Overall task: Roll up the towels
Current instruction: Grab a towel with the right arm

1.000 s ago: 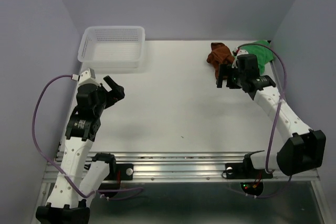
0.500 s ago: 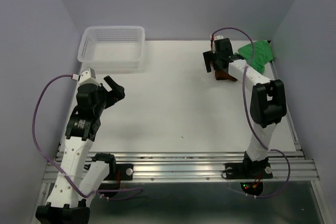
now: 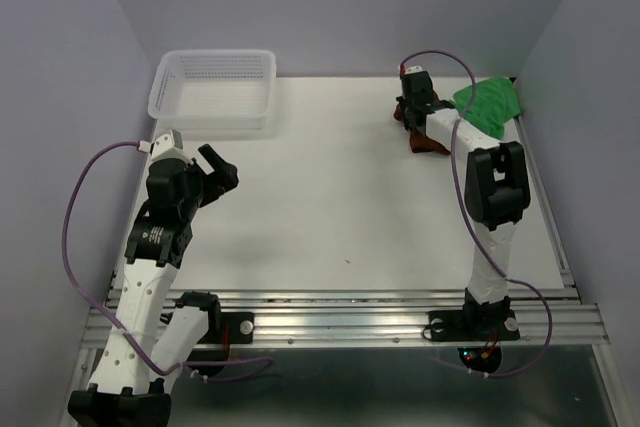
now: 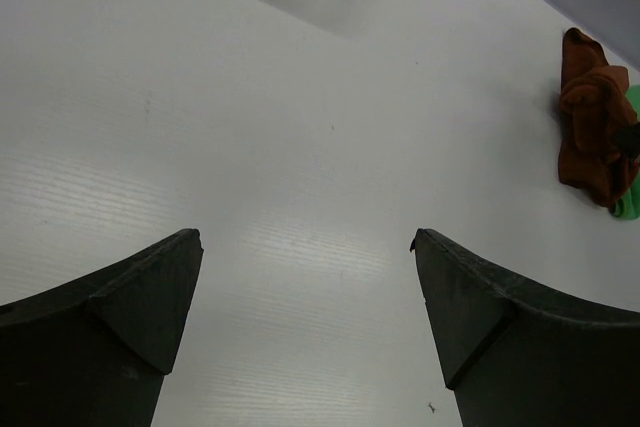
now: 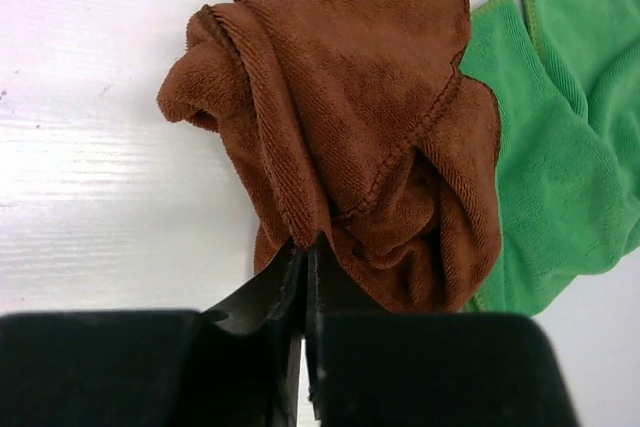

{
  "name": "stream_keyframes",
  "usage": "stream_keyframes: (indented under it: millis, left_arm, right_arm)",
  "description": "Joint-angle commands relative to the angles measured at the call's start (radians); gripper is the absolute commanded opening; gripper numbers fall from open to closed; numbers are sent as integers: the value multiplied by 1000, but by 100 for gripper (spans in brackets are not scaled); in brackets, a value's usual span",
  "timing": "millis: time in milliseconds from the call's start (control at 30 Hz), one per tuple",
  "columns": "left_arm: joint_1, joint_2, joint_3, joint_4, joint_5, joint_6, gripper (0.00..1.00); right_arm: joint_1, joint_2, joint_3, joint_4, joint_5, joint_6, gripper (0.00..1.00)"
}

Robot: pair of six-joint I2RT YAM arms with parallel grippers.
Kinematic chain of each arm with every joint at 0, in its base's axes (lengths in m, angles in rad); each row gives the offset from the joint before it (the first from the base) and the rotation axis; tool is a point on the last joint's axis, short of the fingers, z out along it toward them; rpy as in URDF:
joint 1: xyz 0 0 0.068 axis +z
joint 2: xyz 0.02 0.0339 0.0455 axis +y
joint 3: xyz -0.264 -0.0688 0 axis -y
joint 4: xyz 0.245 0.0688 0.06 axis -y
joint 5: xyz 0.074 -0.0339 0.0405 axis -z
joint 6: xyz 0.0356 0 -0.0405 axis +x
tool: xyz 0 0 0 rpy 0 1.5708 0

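The right gripper [image 5: 305, 255] is clenched at the far right of the white bench [image 3: 330, 197]. Its fingers are pressed almost together, and in the wrist view they appear to pinch a fold at the near edge of the rust-brown terry-cloth towel [image 5: 350, 127]. That towel lies in a crumpled heap with its stitched hem curling across the top. It touches and partly overlaps the bright green cloth towel [image 5: 565, 147], which lies just beside it toward the bench's right rear corner. The left gripper [image 4: 305, 287] hangs released, fingers spread wide, over bare bench well apart from both towels and near the white plastic mesh basket [image 3: 212, 53] at the left rear.

Both towels look light, limp and a little grippy, so they will sag and bunch rather than hold a shape. Before rolling, each probably needs spreading flat. A hemmed corner or edge is the sensible place to take hold, since a pinch in the bunched middle would lift the whole wad.

No brand, label or readable writing shows anywhere.
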Motion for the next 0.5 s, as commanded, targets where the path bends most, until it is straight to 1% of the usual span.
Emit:
stream_keyframes:
  millis: [0,100,167,200,233,300,333,367,467]
  left_arm:
    - [3,2,-7,32,-3,-1,99]
    - [3,3,-8,37,7,-4,99]
    - [3,0,-13,43,42,-10,99]
    - [3,-1,-17,46,50,-14,99]
    - [3,-4,-20,52,72,-16,99]
    - [3,-12,-31,60,98,-23,99]
    - [3,-18,-36,66,122,-27,99]
    - [3,-23,-37,69,132,-30,99]
    - [3,-38,-45,80,173,-39,99]
  right_arm:
    - [-3,-40,25,34,51,44,1]
    - [-3,-113,8,31,9,85,1]
    - [-3,-194,-4,11,-102,105,1]
    - [-3,-224,-4,4,-150,142,1]
    - [-3,-251,-6,-9,-254,157,1]
    - [-3,-323,13,-47,-368,205,1]
    - [6,-343,30,-64,-476,223,1]
    - [20,-380,40,-75,-526,246,1]
    - [60,-423,86,-85,-649,277,1]
